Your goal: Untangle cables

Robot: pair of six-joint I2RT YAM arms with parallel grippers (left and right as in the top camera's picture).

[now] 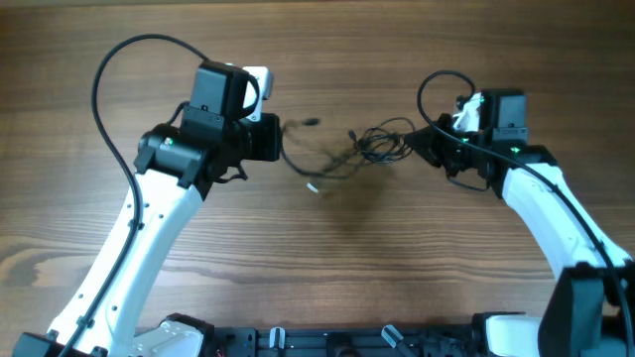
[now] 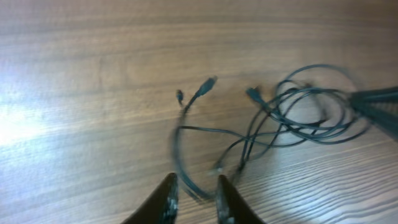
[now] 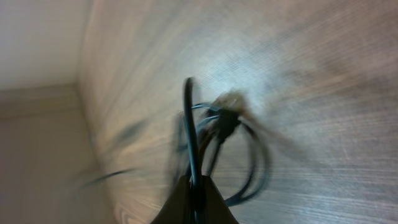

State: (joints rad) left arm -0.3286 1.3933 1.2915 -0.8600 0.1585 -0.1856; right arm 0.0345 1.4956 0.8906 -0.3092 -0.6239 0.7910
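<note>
Showing little progress, cables (image 1: 365, 147) form one tangle over the tabletop (image 1: 327, 278); right claw (image 3: 194, 190) pinches a strand, left claw (image 2: 194, 194) stands slightly parted.

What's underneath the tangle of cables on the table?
Only bare wooden table shows through loops of the cables. At their right end the right gripper, shut on the cables, hides whatever lies beneath.

Wooden table (image 1: 327, 268), brown, grain running left to right in the overhead view; a bright patch of glare (image 2: 18, 121) lies on it at the left of the left wrist view. Past the table's edge in the right wrist view, a pale backdrop (image 3: 37, 37) in two flat beige tones; blurred.
</note>
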